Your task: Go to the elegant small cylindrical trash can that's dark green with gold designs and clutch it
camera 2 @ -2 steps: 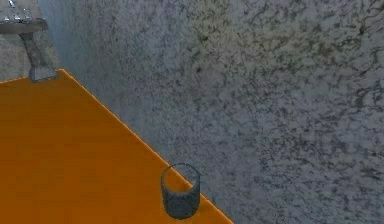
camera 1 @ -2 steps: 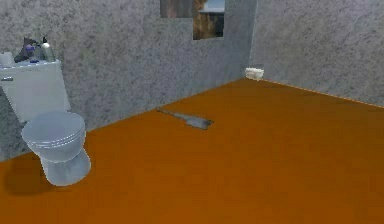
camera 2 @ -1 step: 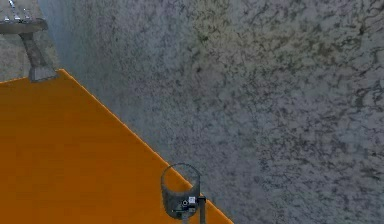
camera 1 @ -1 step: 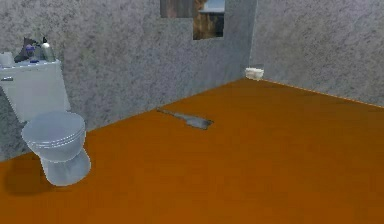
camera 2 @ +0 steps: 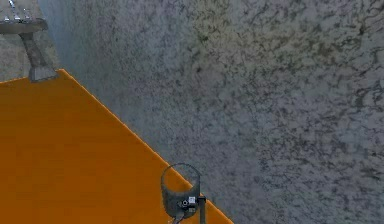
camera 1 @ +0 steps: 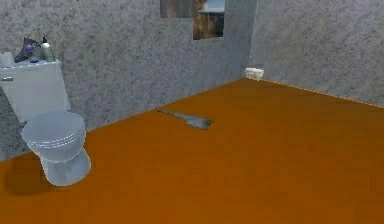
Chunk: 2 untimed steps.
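Well to the forward view's left stands a pale toilet on the orange floor, its tank backed against the speckled grey wall. On top of the tank sit a few small dark things, one shaped like a bottle; any labels are too small to read. Out on the floor to the toilet's right, well apart from it, lies a slim grey thing. Farther right of the toilet, a small white box sits at the wall's foot, and a dark framed panel hangs high above.

In the arm side view, a grey pedestal sink stands at the top left. The gripper shows at the bottom edge, where floor meets wall, and holds the small dark trash can. How its fingers are set cannot be told.
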Tool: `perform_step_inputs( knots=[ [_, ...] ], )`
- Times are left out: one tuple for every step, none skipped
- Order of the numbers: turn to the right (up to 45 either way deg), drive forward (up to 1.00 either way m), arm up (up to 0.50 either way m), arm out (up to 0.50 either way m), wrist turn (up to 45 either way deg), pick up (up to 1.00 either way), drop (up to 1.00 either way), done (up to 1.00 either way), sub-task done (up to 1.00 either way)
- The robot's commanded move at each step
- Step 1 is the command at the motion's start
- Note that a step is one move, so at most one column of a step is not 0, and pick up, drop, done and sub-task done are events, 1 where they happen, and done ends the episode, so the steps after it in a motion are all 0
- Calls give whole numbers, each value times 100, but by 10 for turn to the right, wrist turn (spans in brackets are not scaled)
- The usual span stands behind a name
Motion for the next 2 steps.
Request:
perform_step_inputs(
  knots=[
    [0, 0, 0, 0, 450, 0, 0, 0, 0],
    [0, 0, 0, 0, 450, 0, 0, 0, 0]
  ],
)
